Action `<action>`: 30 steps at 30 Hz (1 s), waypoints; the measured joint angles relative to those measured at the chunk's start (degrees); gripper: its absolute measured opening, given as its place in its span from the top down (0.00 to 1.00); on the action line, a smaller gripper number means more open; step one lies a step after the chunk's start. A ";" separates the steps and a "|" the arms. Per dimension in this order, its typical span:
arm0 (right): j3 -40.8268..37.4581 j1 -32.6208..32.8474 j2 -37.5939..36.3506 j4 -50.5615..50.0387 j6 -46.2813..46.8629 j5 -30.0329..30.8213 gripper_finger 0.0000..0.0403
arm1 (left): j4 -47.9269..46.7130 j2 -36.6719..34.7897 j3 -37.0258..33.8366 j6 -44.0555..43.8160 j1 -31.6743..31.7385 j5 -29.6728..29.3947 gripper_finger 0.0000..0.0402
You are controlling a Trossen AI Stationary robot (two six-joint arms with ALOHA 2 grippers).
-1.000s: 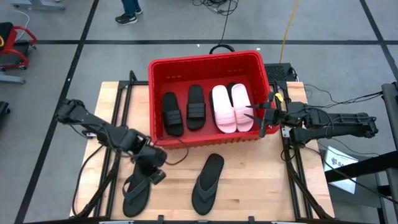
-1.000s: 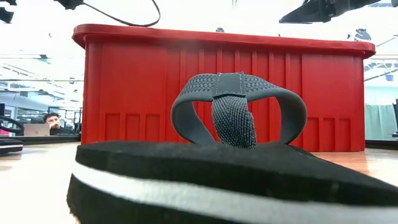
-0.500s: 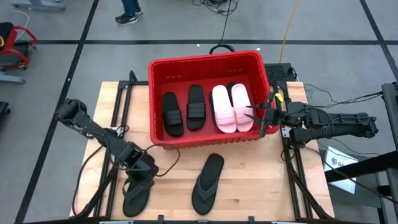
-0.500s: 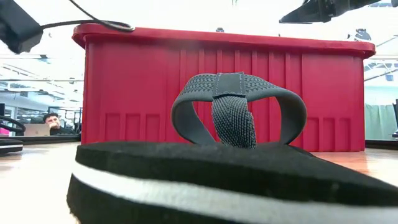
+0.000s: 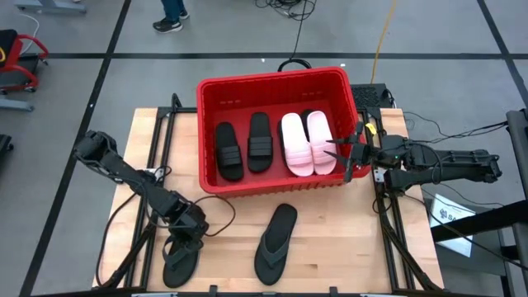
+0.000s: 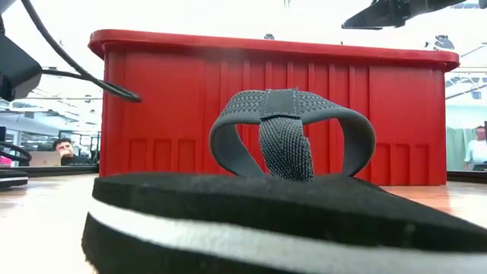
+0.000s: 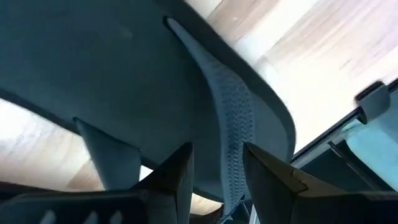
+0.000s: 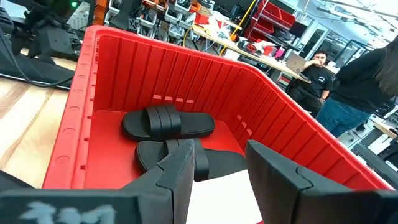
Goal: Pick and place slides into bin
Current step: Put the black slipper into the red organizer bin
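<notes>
The left gripper point(image 5: 186, 241) is low over the left flip-flop point(image 5: 180, 257) on the table point(image 5: 346, 239), fingers point(image 7: 177, 177) parted astride its strap, not clamped. The right gripper point(image 5: 340, 153) hovers open and empty at the bin point(image 5: 272, 81) rim. Inside: two black slides point(image 5: 243, 148) and a pink pair point(image 5: 307, 142) (side by side). A second flip-flop point(image 5: 275, 242) lies before the bin.

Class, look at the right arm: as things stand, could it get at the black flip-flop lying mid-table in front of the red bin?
Probably yes. The right gripper hangs open over the bin's right rim, and the flip-flop lies on bare table with nothing over it; the left gripper is down at the other flip-flop.
</notes>
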 joint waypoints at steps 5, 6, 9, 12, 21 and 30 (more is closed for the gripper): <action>0.00 0.00 0.00 0.00 0.02 0.04 0.67 | 7.99 0.00 -2.34 -0.66 -1.24 -0.06 0.67; 0.00 0.00 0.00 0.01 0.02 0.04 0.67 | 9.90 0.00 -3.01 -1.28 -1.58 -0.13 0.67; 0.00 0.00 0.02 0.00 0.02 0.05 0.67 | 14.39 0.02 -4.10 -2.57 -2.27 -0.26 0.67; 0.00 0.00 0.02 0.00 0.02 0.07 0.67 | 15.99 0.02 -4.42 -2.78 -2.95 -0.81 0.67; 0.00 0.00 0.02 0.00 0.02 0.09 0.67 | 16.10 0.02 -4.42 -2.64 -4.51 -1.30 0.77; -0.02 -0.02 0.02 0.00 0.02 0.17 0.67 | 16.79 0.02 -4.42 -3.23 -4.59 1.03 0.98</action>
